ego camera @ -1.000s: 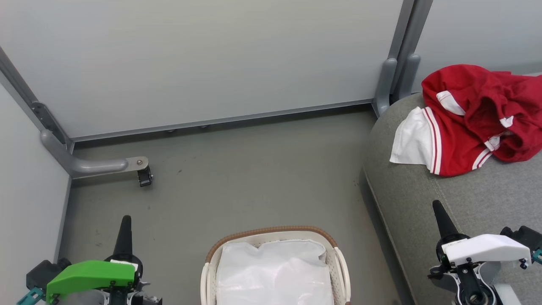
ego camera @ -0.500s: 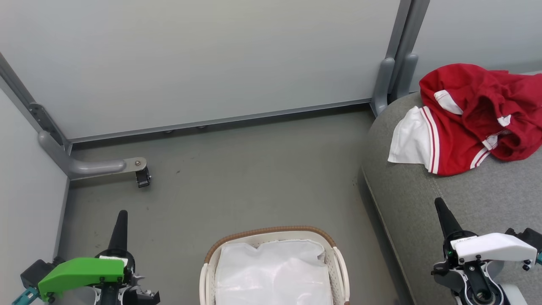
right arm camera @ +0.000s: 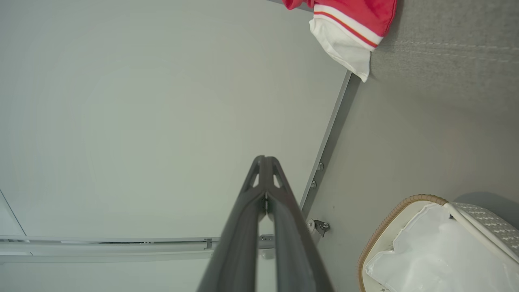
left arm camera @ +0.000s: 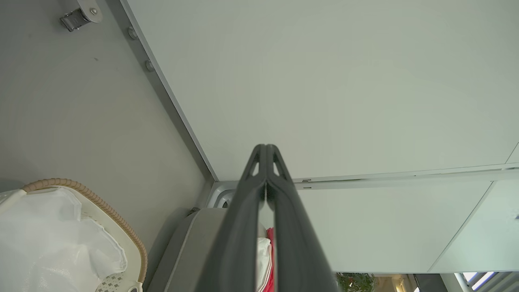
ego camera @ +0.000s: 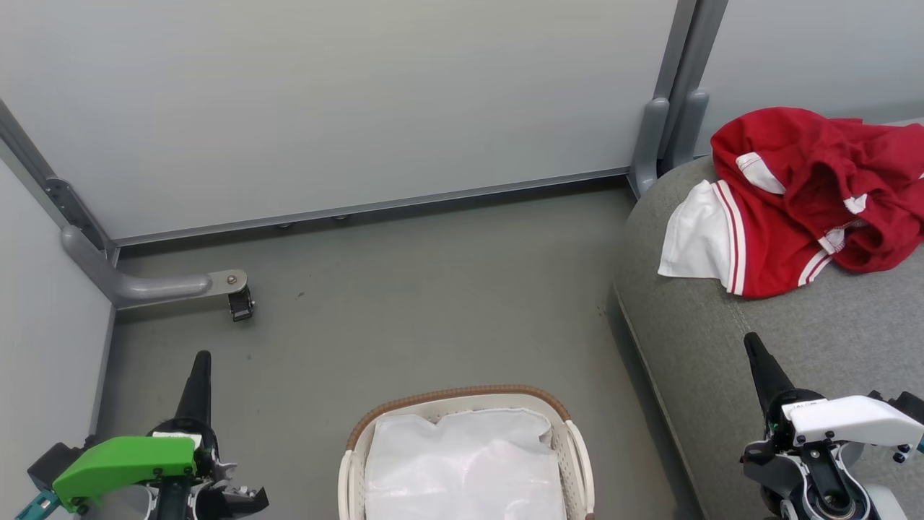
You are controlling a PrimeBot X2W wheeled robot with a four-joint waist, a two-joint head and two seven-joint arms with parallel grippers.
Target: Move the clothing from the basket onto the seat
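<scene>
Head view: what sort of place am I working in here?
Probably a partitioned test bay staged as a living-room corner: pale partition panels on grey metal posts with a castor foot, bare grey floor, and a grey sofa seat carrying the red clothing near a laundry basket.

Grey floor (ego camera: pixel 433 289), pale wall panel (ego camera: pixel 325 108), metal bracket foot (ego camera: pixel 173 285)

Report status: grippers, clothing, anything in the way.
Left gripper shut, empty. Right gripper shut, empty. Clothing lies on seat; basket shows white liner, no red. No obstruction seen.
</scene>
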